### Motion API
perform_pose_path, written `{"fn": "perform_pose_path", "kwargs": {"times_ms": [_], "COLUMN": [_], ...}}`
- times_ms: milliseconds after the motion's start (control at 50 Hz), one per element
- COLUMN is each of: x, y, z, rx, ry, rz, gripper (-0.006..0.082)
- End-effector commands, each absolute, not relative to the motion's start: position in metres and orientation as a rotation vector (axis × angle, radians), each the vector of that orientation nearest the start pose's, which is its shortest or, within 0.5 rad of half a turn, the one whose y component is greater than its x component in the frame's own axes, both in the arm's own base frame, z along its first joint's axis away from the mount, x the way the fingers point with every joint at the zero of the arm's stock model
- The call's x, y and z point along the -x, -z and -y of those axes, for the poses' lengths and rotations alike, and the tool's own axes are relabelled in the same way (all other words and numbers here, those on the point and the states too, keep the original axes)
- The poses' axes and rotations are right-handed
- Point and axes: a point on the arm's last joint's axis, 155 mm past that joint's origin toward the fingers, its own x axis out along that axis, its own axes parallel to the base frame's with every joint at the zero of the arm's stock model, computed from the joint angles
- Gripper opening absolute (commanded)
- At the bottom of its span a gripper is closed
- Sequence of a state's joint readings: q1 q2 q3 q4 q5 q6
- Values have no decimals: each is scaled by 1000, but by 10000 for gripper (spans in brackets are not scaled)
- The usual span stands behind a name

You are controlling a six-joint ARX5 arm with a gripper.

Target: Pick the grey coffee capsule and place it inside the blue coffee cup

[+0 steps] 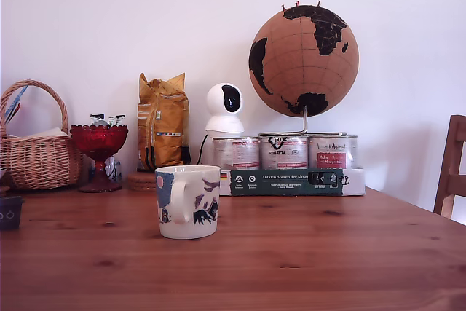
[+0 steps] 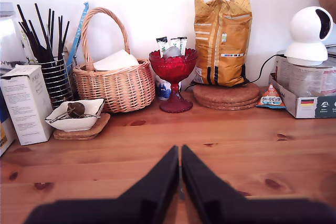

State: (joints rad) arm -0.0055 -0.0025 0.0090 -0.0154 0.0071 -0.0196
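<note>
The blue coffee cup [image 1: 188, 202], a cream mug with a light blue patch and dark drawings, stands upright mid-table in the exterior view, handle toward the camera. The grey coffee capsule [image 1: 9, 213] sits in the red glass goblet. My gripper [image 2: 179, 153] appears only in the wrist view: its two black fingers meet above bare wood and hold nothing. The capsule shows in the wrist view, the cup does not, and the arm is out of the exterior view.
Along the wall stand a wicker basket [image 2: 113, 85], a red glass goblet [image 2: 174, 77], a yellow bag [image 2: 221, 40] on cork mats, a white camera [image 2: 310, 35] on cans, a cork globe [image 1: 304, 60], a white dish [image 2: 76, 115], a carton [image 2: 27, 103] and a wire holder [image 2: 52, 72]. A chair [image 1: 453, 172] stands at the exterior view's right.
</note>
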Motion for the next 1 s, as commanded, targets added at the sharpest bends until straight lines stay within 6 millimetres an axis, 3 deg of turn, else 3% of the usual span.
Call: {"fn": "perform_pose_path", "kwargs": {"times_ms": [0,120,320,540,980], "x": [-253,-253,-249,-247,-297], "y": [-158,-164,-205,-224,-154], "z": [2,2,5,17,18], "rx": [32,100,221,283,283], "ry": [10,12,44,119,73], "rz": [-9,12,174,179,-181], "gripper": [-19,-19,-19,-19,-19]}}
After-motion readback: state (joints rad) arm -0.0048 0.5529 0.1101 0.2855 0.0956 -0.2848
